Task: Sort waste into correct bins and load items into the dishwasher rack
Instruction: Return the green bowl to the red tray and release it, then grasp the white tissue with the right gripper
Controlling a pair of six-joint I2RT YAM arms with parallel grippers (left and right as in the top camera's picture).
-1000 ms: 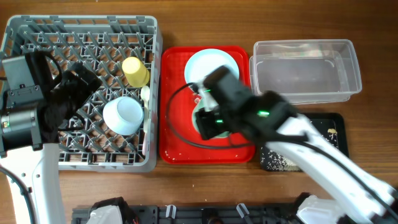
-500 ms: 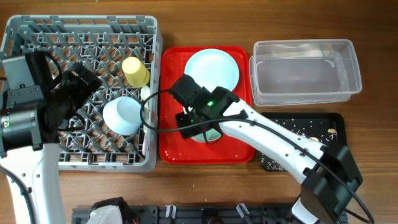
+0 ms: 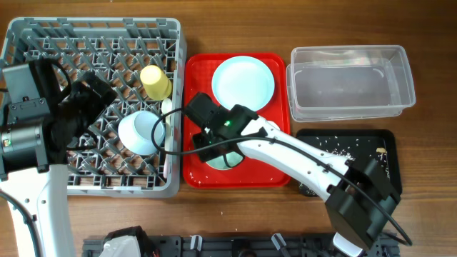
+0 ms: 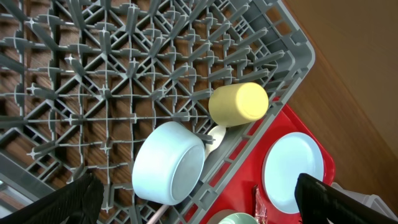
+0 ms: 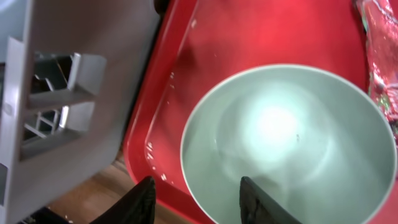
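Observation:
The pale green bowl (image 5: 286, 143) sits at the front left of the red tray (image 3: 271, 175), partly under my right gripper (image 3: 207, 135). My right gripper (image 5: 199, 205) is open and straddles the bowl's near rim, one finger outside and one inside. The light-blue plate (image 3: 243, 82) lies at the back of the tray. The red wrapper (image 5: 379, 56) lies beside the bowl. In the grey rack (image 3: 43, 43) are the yellow cup (image 3: 155, 81) and the pale blue-white bowl (image 3: 141, 132). My left gripper (image 4: 211, 205) hangs open above the rack, holding nothing.
The clear tub (image 3: 350, 82) stands at the back right. In front of it, the black tray (image 3: 378, 153) holds scattered rice. The rack's grey wall (image 5: 62, 74) is close to the left of my right gripper. A white utensil (image 4: 214, 134) lies by the cup.
My right arm has swung left across the red tray, and its gripper now sits at the green bowl's rim near the tray's left front. The left arm has not moved.

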